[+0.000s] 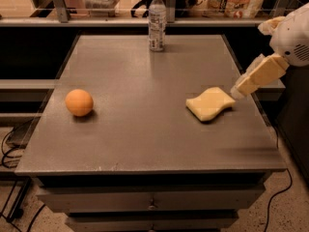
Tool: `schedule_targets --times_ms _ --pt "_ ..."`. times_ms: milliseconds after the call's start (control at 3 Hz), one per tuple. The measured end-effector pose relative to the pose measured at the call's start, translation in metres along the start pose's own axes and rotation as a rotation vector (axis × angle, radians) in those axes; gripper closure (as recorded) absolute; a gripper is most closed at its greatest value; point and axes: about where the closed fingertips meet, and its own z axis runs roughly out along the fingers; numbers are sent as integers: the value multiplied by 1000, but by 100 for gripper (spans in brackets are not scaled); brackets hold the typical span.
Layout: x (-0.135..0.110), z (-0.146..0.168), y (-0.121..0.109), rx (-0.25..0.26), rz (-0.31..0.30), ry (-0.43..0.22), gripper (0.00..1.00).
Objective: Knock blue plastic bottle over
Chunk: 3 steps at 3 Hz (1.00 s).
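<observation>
The blue plastic bottle (156, 20), clear with a white cap and a pale label, stands upright at the far edge of the grey table (140, 139), near its middle. My gripper (240, 91) comes in from the right edge, high over the table's right side, well above the height of a yellow sponge (210, 103). It is well short of the bottle, to the bottle's front right.
An orange ball (79, 102) lies on the left side of the table. The yellow sponge lies at the right. A rail and shelf with packages run behind the table. Drawers sit under the front edge; cables lie on the floor at both sides.
</observation>
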Motion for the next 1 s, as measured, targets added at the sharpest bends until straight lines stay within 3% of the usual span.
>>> schedule_targets --times_ms 333,1000 --pt "-15 21 -2 -5 31 -49 0" --pt "-71 89 -21 -28 101 -226 0"
